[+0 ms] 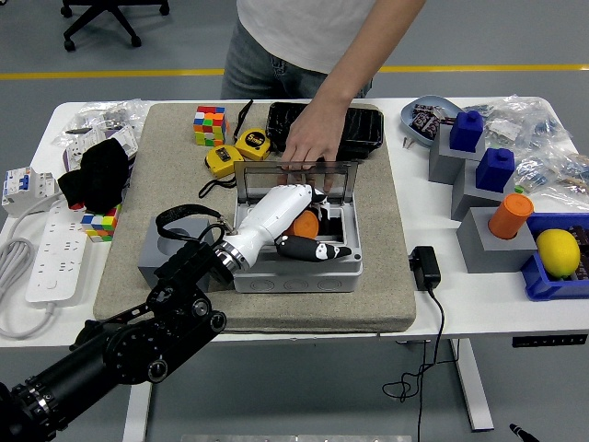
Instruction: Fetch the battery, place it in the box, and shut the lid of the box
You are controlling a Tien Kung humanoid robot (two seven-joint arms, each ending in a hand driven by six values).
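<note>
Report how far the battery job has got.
Done: the left hand has fetched the orange battery and reached into the box. In hand: the fingers are around the battery, low inside the box. Left: let go, pull out, and close the lid, which stands open with a person's hand on it.

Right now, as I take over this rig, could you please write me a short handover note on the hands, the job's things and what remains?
Left hand: inside the open grey box, fingers around the orange battery, which sits low in the box; whether it is released cannot be told.
Right hand: out of view.
Lid: upright at the box's far edge; a person's hand rests on its top edge.
Done: battery fetched and brought into the box.
Left: let go, withdraw the hand, close the lid.
</note>
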